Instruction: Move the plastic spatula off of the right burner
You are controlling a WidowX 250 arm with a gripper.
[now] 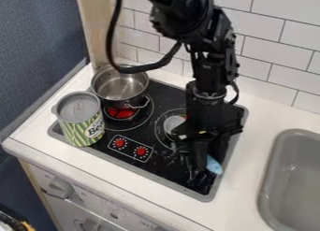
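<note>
Nearest us: white front panel (119,211) with its knobs, plus some dark, yellow-marked item (14,220) at the lower left corner, can't identify it. Above the panel, the worktop (234,211) carries the black cooktop (167,93).

Our spatula (214,165): a light-blue end shows just beside the tool (198,173), on the cooktop's near right part. We read the pale oval (172,124) on the right burner (161,134) as its other end, not certain, since the tool and wrist cover the middle. The tool hangs low over that stretch. Released, clenched or holding the spatula, we can't tell.

Risks:
- If the grip is off or shallow, we drag or spin the spatula instead of lifting it. Cause: smooth, flat plastic on slick glass.
- If we go too low, we press into the glass and load the wrist.
- If we swing left, we could clip the pot handle (139,104), shift the pot (120,86), or nudge the green striped can (83,129) sitting over the cooktop's left edge.
- If we let go early, part of it could stay on the burner. Too far right, it drops in the sink (297,174).

Orientation, our best read: long axis runs diagonally, upper left to lower right in view, passing under the tool. Blue end points toward the cooktop's near right edge. Which end is blade or handle, can't say.
</note>
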